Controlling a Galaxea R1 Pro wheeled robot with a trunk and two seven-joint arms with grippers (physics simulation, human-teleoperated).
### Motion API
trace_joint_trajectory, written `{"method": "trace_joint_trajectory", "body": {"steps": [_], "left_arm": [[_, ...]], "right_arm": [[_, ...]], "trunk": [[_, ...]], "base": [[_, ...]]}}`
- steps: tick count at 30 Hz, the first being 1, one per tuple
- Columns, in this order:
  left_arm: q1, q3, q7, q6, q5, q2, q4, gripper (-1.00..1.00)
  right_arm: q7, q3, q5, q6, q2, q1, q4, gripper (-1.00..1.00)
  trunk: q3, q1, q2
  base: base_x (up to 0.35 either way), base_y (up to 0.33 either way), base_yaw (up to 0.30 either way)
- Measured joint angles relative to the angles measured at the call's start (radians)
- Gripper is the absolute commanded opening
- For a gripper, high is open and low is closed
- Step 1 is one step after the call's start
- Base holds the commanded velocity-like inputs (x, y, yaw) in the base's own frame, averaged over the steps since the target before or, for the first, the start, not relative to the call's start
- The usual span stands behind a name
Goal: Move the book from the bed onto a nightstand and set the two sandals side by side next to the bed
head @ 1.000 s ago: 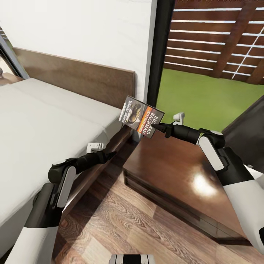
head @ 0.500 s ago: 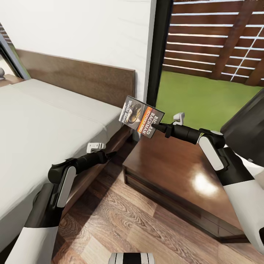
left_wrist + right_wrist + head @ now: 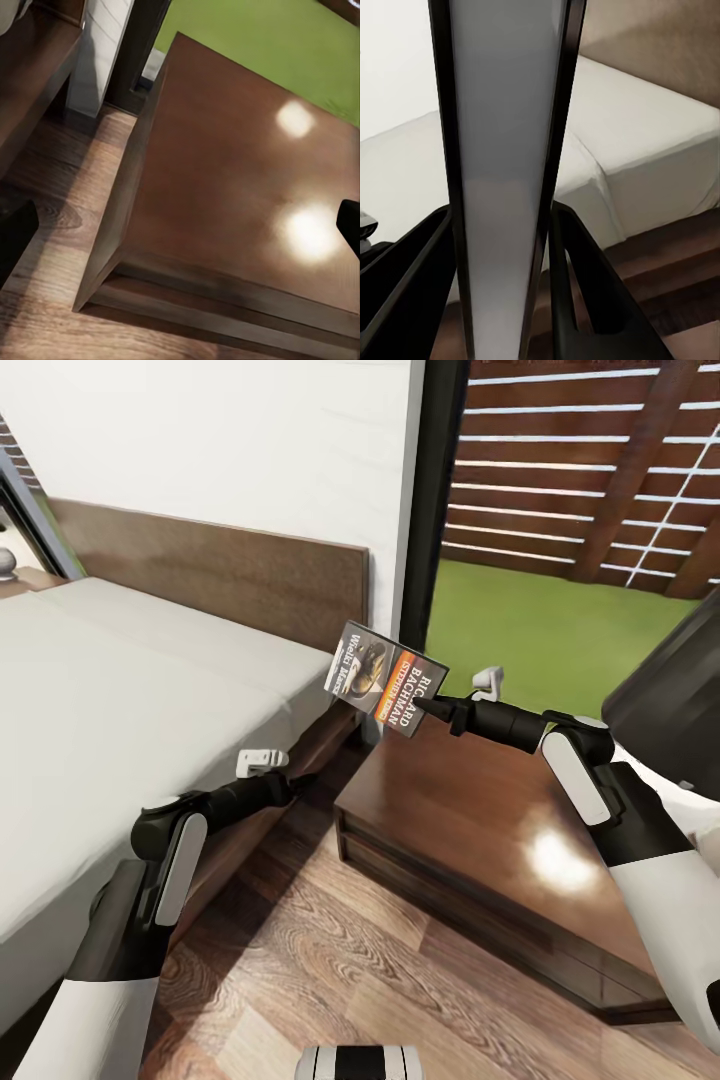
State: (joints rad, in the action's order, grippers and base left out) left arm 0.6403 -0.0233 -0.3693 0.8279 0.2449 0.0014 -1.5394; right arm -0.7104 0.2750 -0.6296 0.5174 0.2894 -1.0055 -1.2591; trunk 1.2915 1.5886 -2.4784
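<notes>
The book (image 3: 388,691) hangs tilted in the air over the nightstand's (image 3: 470,810) far corner, close to the bed (image 3: 120,700). My right gripper (image 3: 420,706) is shut on its right edge. In the right wrist view the book's pale page edge (image 3: 502,187) runs between the dark fingers (image 3: 585,300), with the mattress (image 3: 652,135) behind. My left gripper (image 3: 300,782) is low beside the bed's dark wooden frame, open and holding nothing. Its fingertips (image 3: 15,236) stand wide apart over the floor and the nightstand top (image 3: 240,165). The sandals are out of view.
The brown headboard (image 3: 220,570) meets the white wall behind the bed. A black window frame (image 3: 435,500) rises behind the nightstand, with lawn and fence beyond. A dark rounded object (image 3: 680,690) sits at the right edge. Wood-plank floor (image 3: 300,960) lies between bed and nightstand.
The head view has shifted a little, bringing more of the dark object at the right into the picture. The left gripper kept its pose. The book and right gripper hold the same pose.
</notes>
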Motion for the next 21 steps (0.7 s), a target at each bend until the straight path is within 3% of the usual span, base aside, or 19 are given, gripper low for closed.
{"method": "trace_joint_trajectory", "body": {"steps": [3, 21], "left_arm": [[0.0, 0.0, 0.0, 0.0, 0.0, 0.0, 0.0, 1.0], [0.0, 0.0, 0.0, 0.0, 0.0, 0.0, 0.002, 1.0]], "right_arm": [[0.0, 0.0, 0.0, 0.0, 0.001, 0.0, 0.0, -1.0], [0.001, 0.0, 0.001, -0.001, 0.0, 0.0, 0.0, -1.0]], "trunk": [[0.005, 0.012, -0.021], [0.045, 0.02, -0.025]], "base": [[0.0, 0.0, 0.0], [0.0, 0.0, 0.0]]}}
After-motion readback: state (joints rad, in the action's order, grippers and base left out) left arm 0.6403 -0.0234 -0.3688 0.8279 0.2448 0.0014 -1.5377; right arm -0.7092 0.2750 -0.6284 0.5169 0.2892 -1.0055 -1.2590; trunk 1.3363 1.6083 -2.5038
